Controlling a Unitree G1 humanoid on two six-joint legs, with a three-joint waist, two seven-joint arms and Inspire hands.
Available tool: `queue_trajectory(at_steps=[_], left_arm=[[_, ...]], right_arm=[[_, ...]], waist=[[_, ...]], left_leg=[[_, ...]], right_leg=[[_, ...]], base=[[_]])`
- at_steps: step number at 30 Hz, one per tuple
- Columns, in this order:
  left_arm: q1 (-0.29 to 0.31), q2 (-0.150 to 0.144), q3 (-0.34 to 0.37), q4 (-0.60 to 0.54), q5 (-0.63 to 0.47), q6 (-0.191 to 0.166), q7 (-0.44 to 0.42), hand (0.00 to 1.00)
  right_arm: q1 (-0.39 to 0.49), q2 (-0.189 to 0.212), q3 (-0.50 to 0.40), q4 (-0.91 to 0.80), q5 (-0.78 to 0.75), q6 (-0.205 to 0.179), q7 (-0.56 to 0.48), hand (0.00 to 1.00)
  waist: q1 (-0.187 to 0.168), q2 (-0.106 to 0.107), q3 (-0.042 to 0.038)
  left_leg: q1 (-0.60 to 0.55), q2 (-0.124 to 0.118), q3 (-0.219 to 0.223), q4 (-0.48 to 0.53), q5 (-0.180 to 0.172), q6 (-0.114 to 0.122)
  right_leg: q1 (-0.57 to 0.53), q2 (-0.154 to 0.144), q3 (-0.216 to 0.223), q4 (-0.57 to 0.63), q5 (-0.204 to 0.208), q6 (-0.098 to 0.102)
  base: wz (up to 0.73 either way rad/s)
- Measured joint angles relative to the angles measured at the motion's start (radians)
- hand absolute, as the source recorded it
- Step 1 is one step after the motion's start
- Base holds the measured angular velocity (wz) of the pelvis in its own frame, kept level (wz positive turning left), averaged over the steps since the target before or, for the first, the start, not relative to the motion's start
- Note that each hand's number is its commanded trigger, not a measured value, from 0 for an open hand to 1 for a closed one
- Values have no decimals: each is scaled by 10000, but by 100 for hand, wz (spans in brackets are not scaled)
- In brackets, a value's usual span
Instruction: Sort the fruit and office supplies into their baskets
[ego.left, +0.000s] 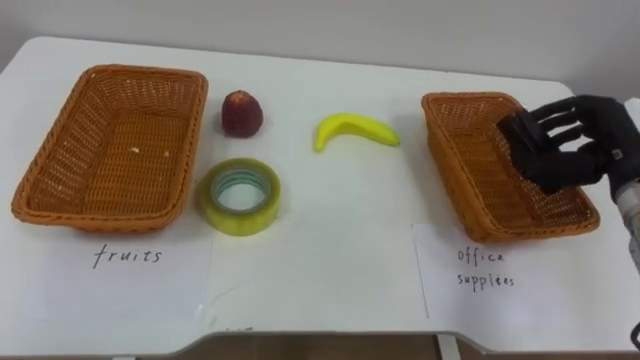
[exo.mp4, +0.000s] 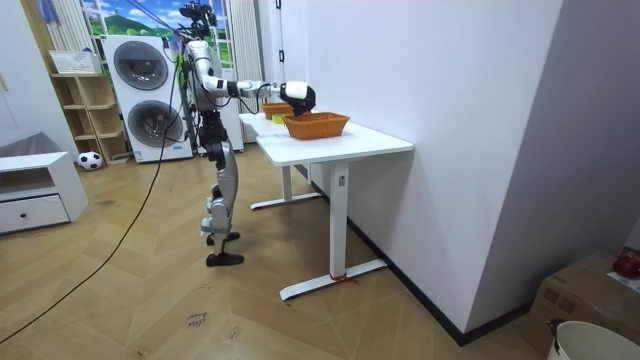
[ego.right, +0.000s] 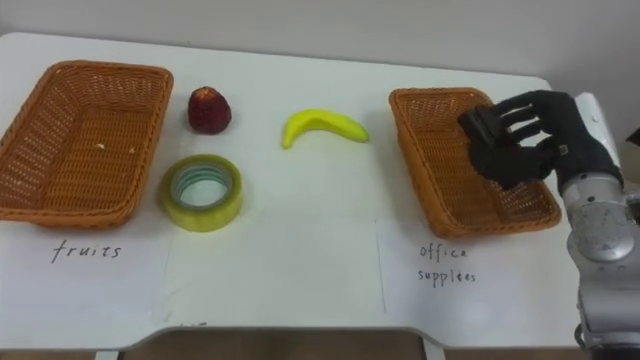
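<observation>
Small black box (ego.right: 480, 125) is squeezed in the right hand (ego.right: 535, 150) over the right orange woven basket (ego.right: 420, 170); dropped crooked, it might bounce out.

You see rough woven wicker in the left basket (ego.left: 60, 150) and right basket (ego.left: 450, 150), a glossy tape roll (ego.left: 240, 222), a smooth banana (ego.left: 355, 130), and paper labels (ego.left: 150, 275) on the matt table (ego.left: 330, 230).

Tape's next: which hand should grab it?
Probably left. The tape lies beside the fruits basket, on the robot's left side of the table. The right hand is busy over the office basket, holding a dark item.
</observation>
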Motion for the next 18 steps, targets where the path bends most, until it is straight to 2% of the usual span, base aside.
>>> queue_trajectory(at_steps=[10, 18], left_arm=[[-98, -5, -18, -99, -3, 1, 6, 0], [-132, -13, -27, -49, -37, 143, 5, 0]], right_arm=[[-1, 2, 32, 0, 8, -7, 292, 100], [-1, 2, 318, -10, -410, -5, 746, 100]], waist=[[194, -93, 12], [244, -103, 10]], left_leg=[[22, -3, -5, -9, 0, 0], [13, -5, -27, 22, 2, 2]], right_leg=[[19, -2, -1, -20, 0, 0], [36, -4, -8, -2, 0, 0]], base=[[0], [0]])
